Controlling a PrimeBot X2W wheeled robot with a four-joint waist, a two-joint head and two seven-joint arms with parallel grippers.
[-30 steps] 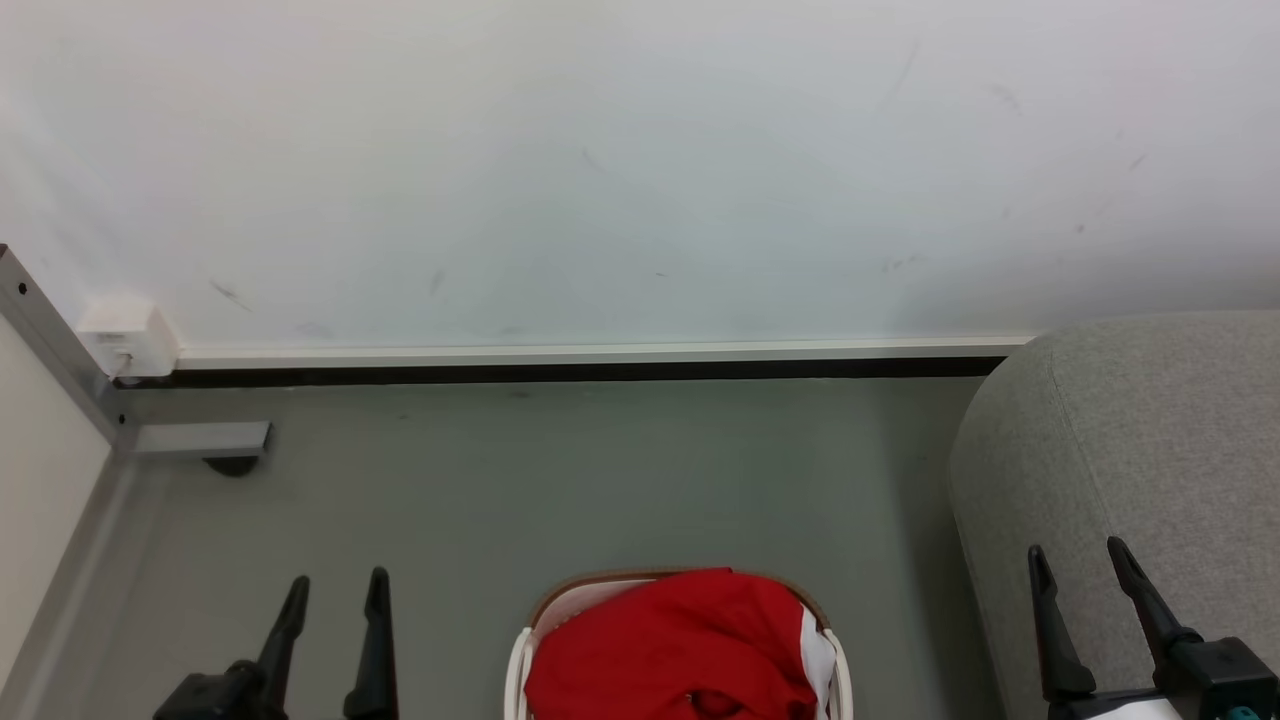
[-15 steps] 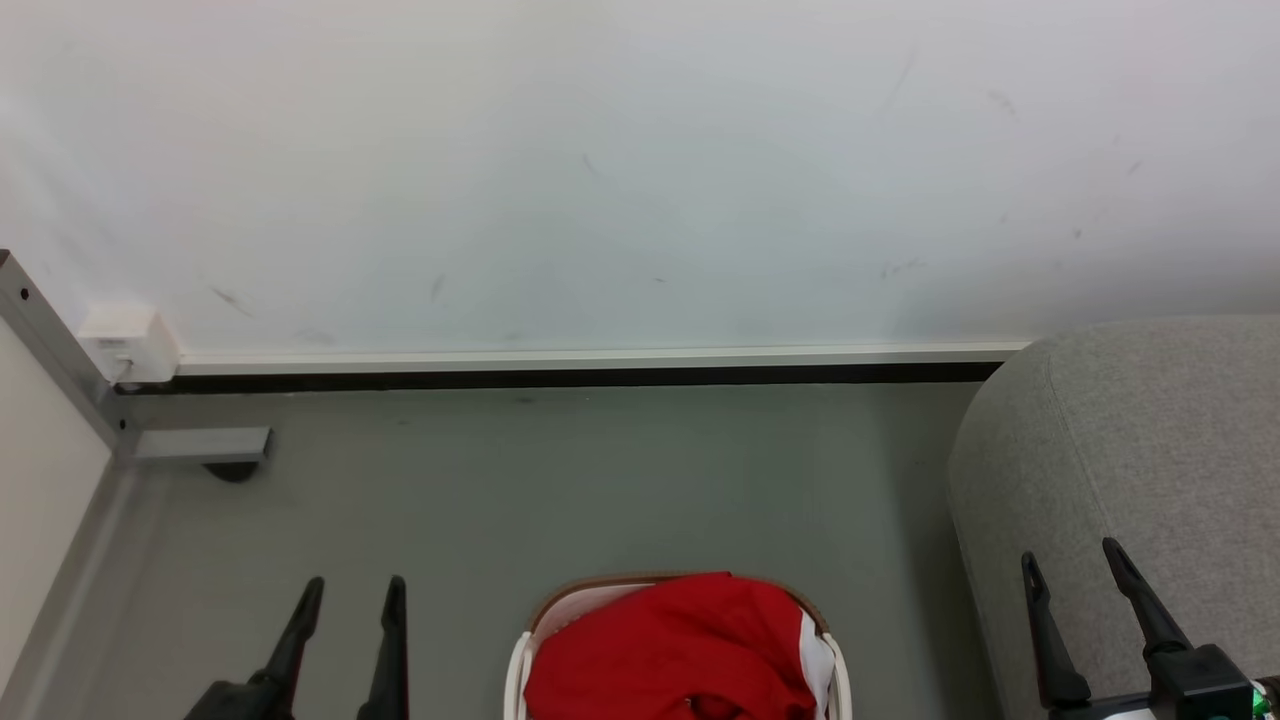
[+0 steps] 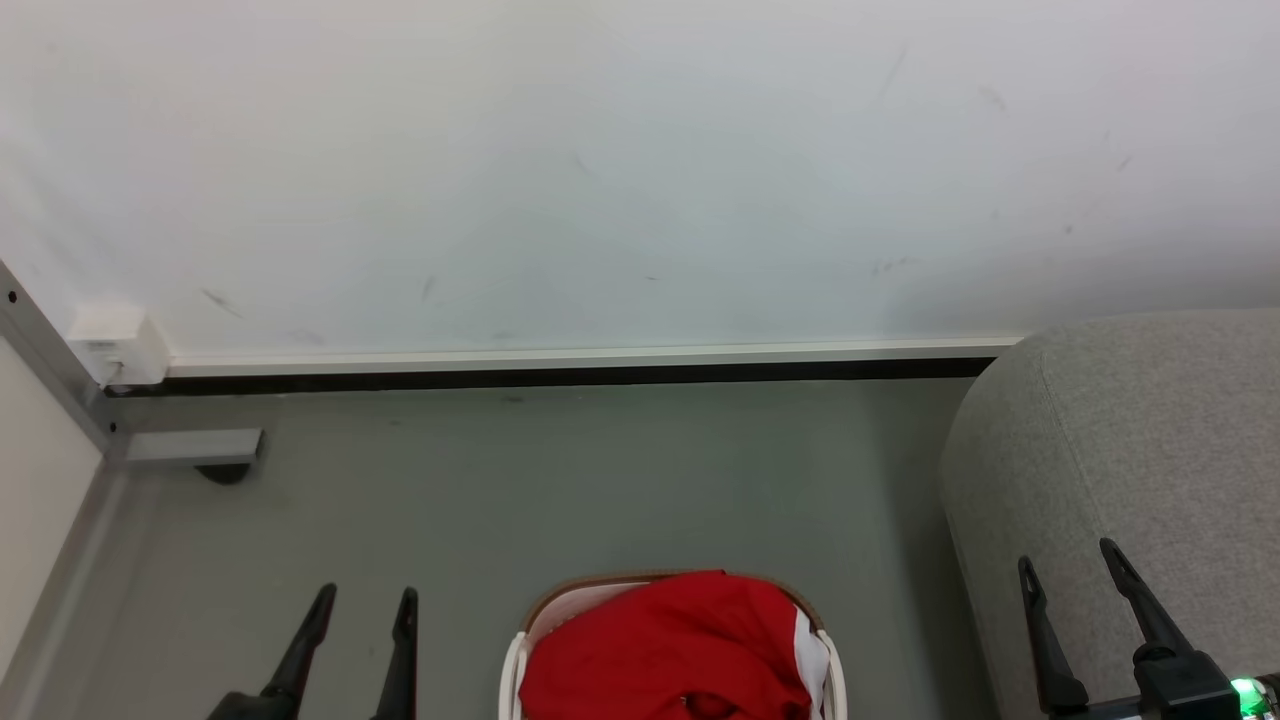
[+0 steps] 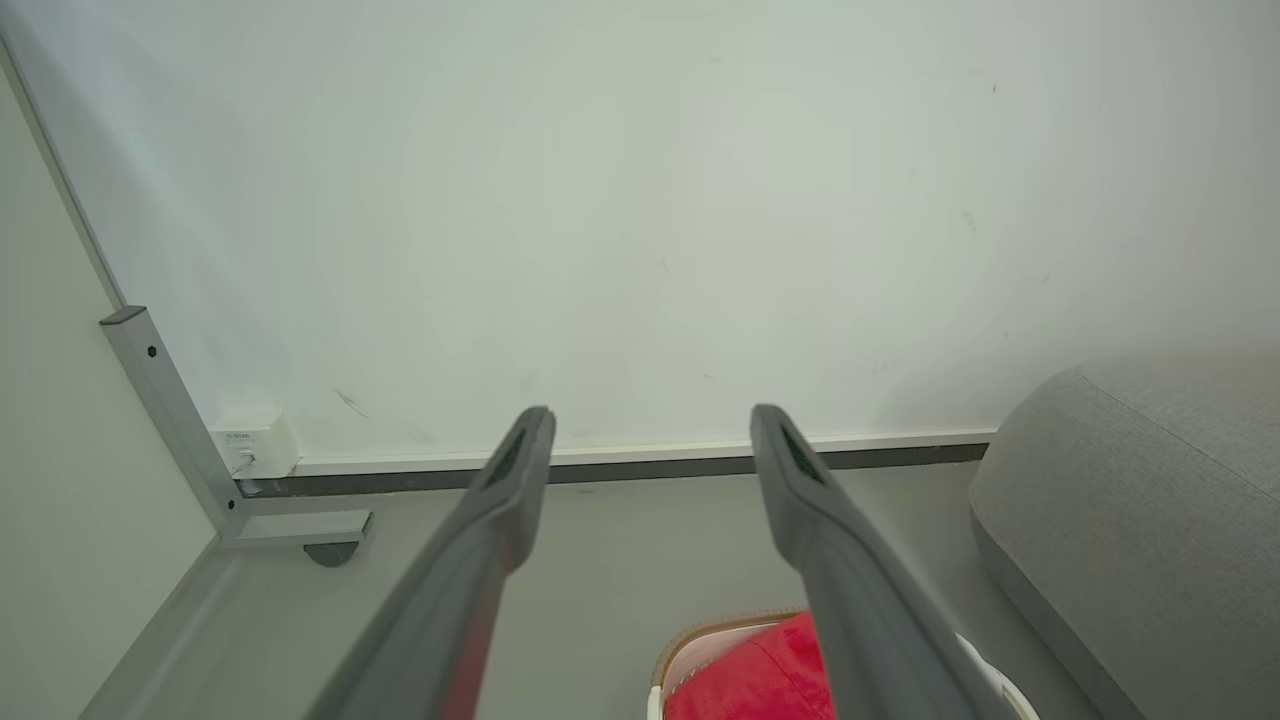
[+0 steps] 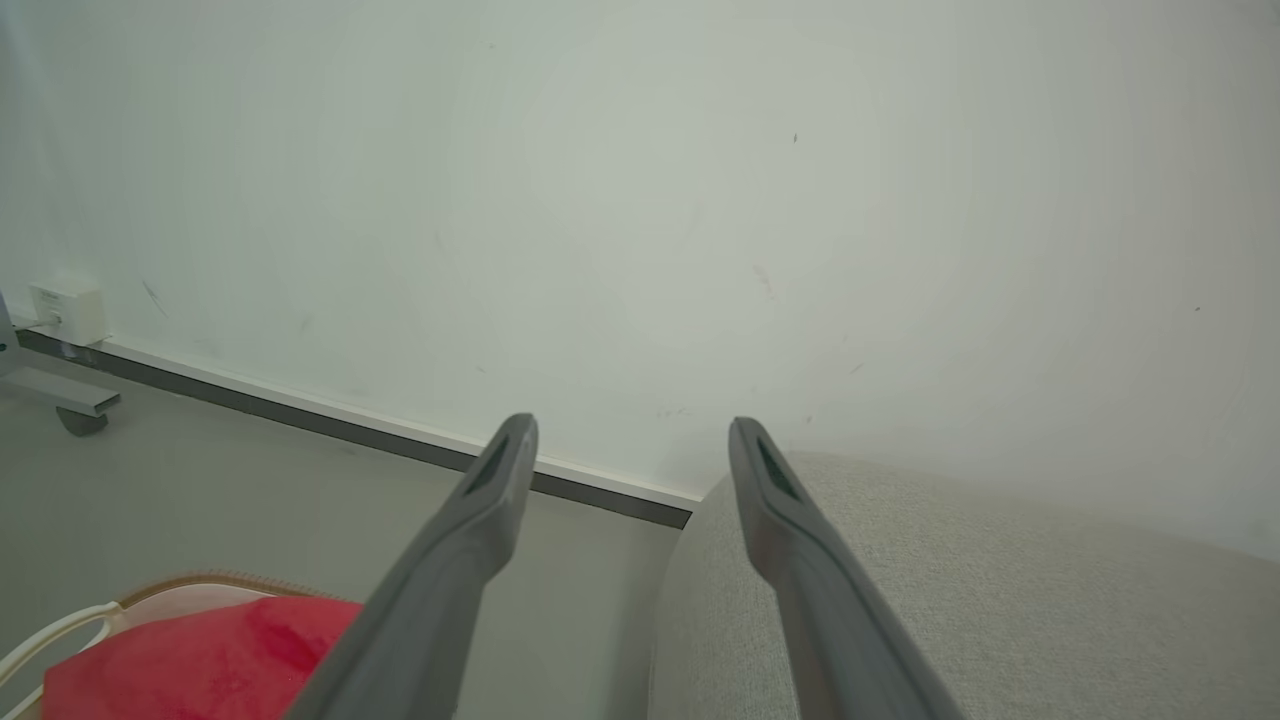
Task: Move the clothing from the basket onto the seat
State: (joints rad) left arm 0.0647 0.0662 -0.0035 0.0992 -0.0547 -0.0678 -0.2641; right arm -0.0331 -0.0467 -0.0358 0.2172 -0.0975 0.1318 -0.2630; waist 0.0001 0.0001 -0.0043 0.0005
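- The red clothing (image 3: pixel 670 645) lies heaped in the basket (image 3: pixel 560 596). It reaches up to the brown rim, and a white band shows at its right side.
- The basket stands on the grey floor (image 3: pixel 560 480) at the bottom middle of the head view. It is between the two pincers and near the seat, a strip of floor apart from it.
- The seat (image 3: pixel 1150 430) is pale grey woven fabric with a rounded, bulky edge. It stands at the right, close to the white wall (image 3: pixel 600 170).
- The left pincer (image 3: pixel 366 600) hovers over the floor to the left of the basket. It is released, its two dark fingers spread and holding nothing.
- The right pincer (image 3: pixel 1066 556) hovers in front of the seat's side, to the right of the basket. It is also released, fingers apart and empty, and a green light (image 3: pixel 1245 690) glows at its base.
- Both pincers are apart from the clothing and the basket.
- A white strip (image 3: pixel 580 355) runs along the foot of the wall above a dark one.
- In the left corner sit a small white box (image 3: pixel 110 340) and a grey metal post (image 3: pixel 50 365) with a flat foot (image 3: pixel 190 447).
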